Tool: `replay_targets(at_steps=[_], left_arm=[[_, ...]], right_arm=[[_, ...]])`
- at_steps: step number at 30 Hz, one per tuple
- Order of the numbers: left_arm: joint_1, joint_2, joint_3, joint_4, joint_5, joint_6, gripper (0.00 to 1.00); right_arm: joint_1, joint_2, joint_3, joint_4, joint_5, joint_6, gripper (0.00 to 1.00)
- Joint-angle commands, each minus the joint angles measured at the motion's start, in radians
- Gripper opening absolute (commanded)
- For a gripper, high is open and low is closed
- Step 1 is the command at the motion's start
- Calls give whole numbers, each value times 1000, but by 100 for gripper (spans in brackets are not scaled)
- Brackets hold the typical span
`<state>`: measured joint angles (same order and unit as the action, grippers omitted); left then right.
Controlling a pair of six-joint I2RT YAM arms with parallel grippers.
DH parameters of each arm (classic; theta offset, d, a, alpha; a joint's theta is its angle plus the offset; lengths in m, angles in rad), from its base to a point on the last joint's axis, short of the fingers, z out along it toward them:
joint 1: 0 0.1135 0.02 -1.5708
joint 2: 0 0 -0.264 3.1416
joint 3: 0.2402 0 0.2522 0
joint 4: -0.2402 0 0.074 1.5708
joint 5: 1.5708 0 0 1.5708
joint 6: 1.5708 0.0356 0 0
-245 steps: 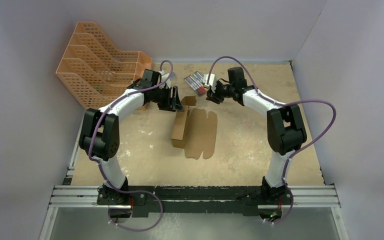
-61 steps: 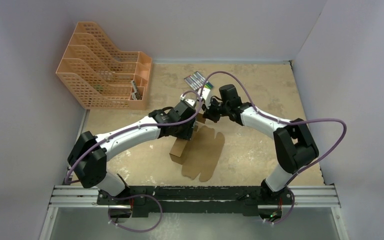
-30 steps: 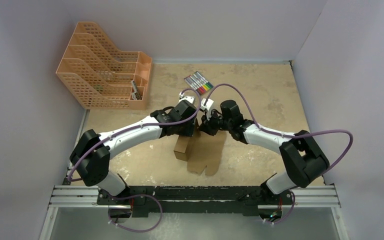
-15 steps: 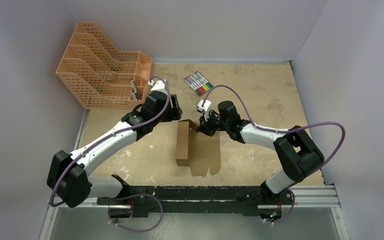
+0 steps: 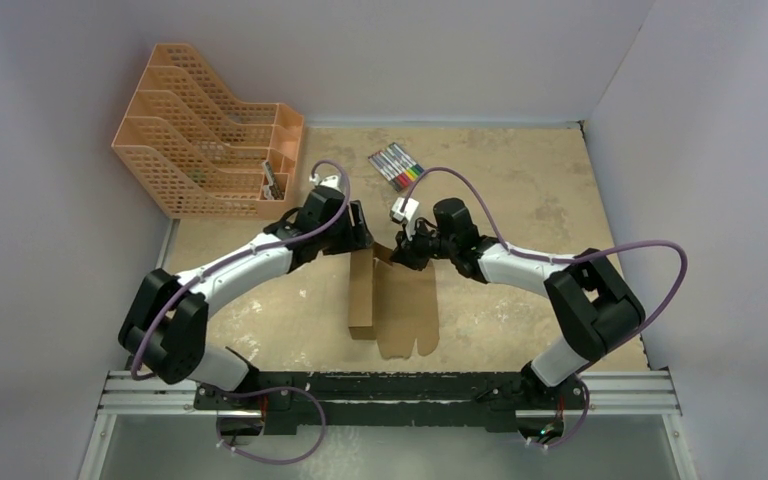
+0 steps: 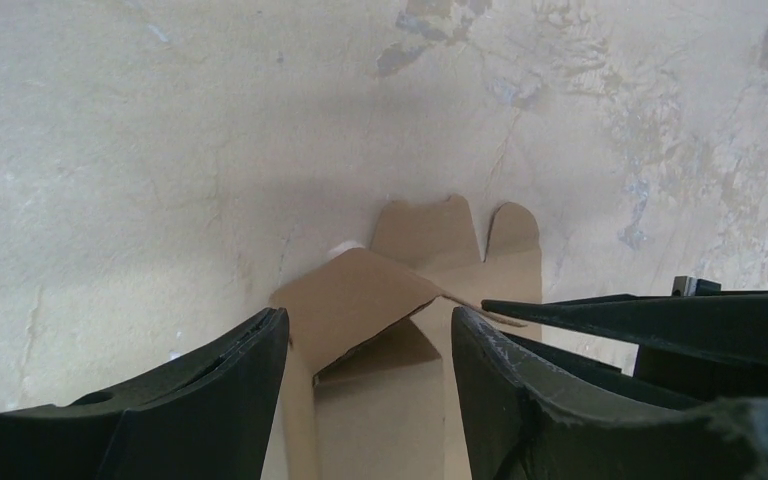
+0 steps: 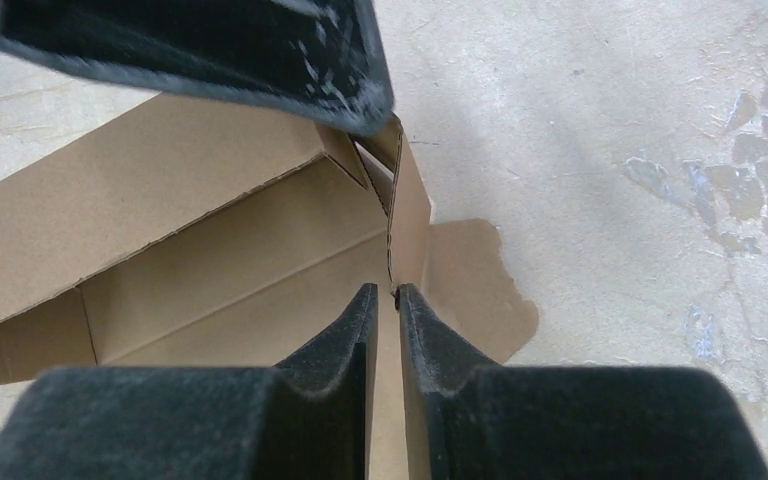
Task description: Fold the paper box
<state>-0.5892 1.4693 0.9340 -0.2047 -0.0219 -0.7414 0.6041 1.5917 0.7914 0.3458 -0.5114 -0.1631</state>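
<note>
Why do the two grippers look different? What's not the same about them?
The left gripper has its jaws spread wide, while the right gripper has them nearly together. The left gripper holds nothing, with a raised flap of the paper box showing between its jaws; the right gripper pinches a thin flap edge. Both are black and sit at the box's far end.

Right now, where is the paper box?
In the top view, the paper box lies centrally, part-folded, nearer than the markers and right of the orange rack.
</note>
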Motion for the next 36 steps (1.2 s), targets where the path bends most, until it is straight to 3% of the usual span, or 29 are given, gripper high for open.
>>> replay_targets(at_steps=[1,4,7,10,14,23,36], left_arm=[[7,-143,21,-69,-115,-39,60],[6,-200,46,-174,-164,-32,61],[-16,-204,56,-280,-115,-40,61],[-122,-208,51,-332,-168,-38,61],[-225,-196,54,-337,-217,-67,63],[-261,-140,62,-379,-297,-71,64],[-273,-57,75,-316,-296,-53,62]], right_arm=[[7,-11,41,13,-2,-25,15],[6,-14,38,22,10,-26,14],[6,-16,38,24,12,-24,13],[6,-17,37,25,16,-26,12],[9,-16,38,27,14,-23,11],[23,-6,35,24,16,-24,10],[50,-7,35,4,39,-24,9]])
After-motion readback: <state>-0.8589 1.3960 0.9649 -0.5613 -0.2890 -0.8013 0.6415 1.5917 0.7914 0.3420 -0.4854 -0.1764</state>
